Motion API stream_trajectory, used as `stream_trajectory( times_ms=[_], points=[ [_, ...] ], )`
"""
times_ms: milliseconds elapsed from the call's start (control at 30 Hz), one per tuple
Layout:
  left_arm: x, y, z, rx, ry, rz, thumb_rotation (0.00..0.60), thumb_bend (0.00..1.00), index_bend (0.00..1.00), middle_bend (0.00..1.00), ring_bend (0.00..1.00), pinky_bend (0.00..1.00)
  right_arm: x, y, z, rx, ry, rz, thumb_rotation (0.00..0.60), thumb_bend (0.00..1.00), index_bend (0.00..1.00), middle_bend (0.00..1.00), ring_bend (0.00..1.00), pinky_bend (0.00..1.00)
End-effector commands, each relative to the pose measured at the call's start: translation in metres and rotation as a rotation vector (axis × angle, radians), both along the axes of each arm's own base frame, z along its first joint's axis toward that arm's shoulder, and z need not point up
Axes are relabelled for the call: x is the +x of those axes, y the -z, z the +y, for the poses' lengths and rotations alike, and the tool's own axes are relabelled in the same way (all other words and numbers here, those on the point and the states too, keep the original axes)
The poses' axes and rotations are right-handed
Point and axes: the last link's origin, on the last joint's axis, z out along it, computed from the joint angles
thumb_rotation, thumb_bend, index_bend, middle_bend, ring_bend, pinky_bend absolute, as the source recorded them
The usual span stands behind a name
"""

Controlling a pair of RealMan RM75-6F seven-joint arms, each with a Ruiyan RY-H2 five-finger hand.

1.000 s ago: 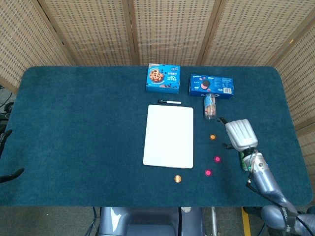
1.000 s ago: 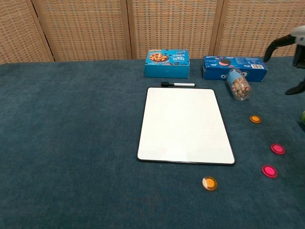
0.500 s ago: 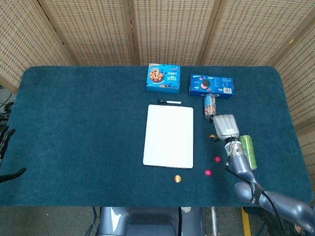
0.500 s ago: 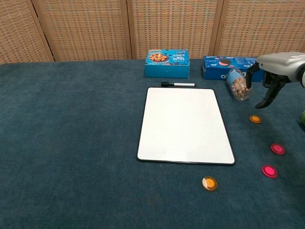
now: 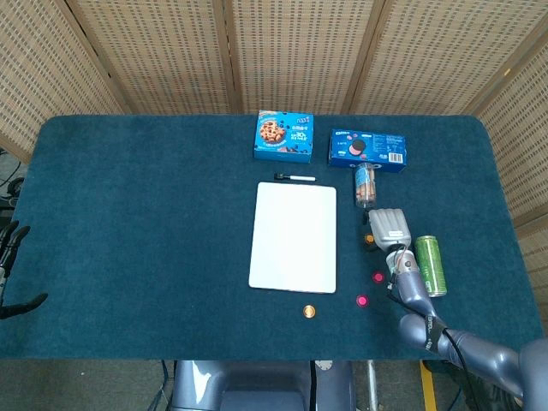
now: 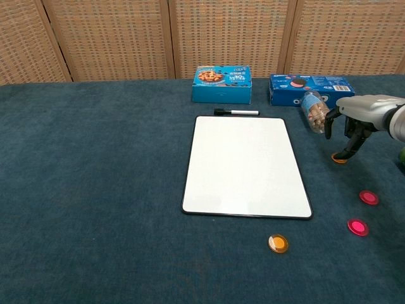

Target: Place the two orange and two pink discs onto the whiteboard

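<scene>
The left hand [image 5: 10,257] is showing only as dark fingers at the far left edge of the head view, well apart from the whiteboard [image 5: 294,235]; whether it is open or closed I cannot tell, and it appears to be holding nothing.

The whiteboard is lying with its long axis running away from the robot, nothing resting on it yet. A marker [image 6: 235,112] is lying just past its far edge.

Near the whiteboard's near right corner, one orange disc [image 6: 278,243] is sitting on the cloth. Further right of the whiteboard, two pink discs [image 6: 369,197] [image 6: 357,227] are lying close together.

The other orange disc [image 6: 340,159] is lying right of the whiteboard's right edge, and the right hand [image 6: 355,123] is hovering directly over it, fingers spread and pointing down, one fingertip seeming to touch it, nothing gripped yet. The right hand is far nearer; the disc is sitting straight beneath it, with the whiteboard lying leftward.
</scene>
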Motion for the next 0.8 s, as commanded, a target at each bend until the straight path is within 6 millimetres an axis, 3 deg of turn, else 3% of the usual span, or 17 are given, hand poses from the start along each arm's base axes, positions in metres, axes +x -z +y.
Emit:
stream_trajectory(
  times_ms=[33, 800],
  points=[
    [0.000, 0.000, 0.000, -0.001, 0.000, 0.000, 0.600, 0.00, 0.00, 0.00, 0.00, 0.00, -0.002, 0.003, -0.001, 0.003, 0.005, 0.005, 0.600, 0.26, 0.41, 0.99, 1.00, 1.00],
    [0.000, -0.001, 0.000, 0.001, 0.001, -0.003, 0.600, 0.00, 0.00, 0.00, 0.00, 0.00, -0.018, 0.009, -0.004, 0.020, 0.045, 0.057, 0.600, 0.26, 0.41, 0.99, 1.00, 1.00]
  ],
)
